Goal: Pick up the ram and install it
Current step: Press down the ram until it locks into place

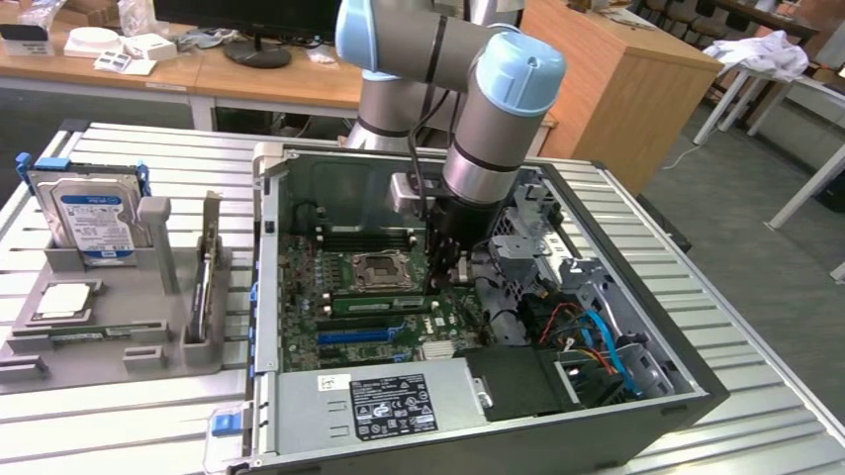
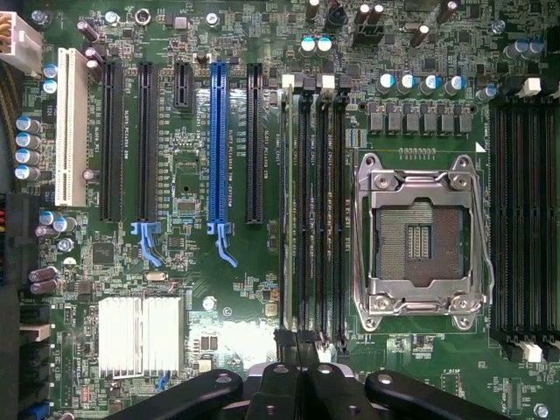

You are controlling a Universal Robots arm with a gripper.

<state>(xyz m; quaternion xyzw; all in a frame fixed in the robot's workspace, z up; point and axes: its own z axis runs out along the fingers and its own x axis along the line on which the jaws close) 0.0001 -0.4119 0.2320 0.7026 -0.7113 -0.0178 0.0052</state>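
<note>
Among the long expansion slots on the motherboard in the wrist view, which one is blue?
The blue slot, standing between two black slots. The others are black, apart from one white slot at the board's edge.

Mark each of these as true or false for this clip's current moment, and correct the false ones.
1. The gripper is down inside the open computer case, over the motherboard. True.
2. The hard drive sits inside the computer case. False: it stands in the grey holder outside the case, on the exterior view's left.
3. The processor socket on the motherboard is empty. True.
4. The gripper is open. False: it is shut.
5. A ram stick stands in the slot next to the empty black memory slots. True.
6. The long blue slot holds a card. False: it is empty.
</note>
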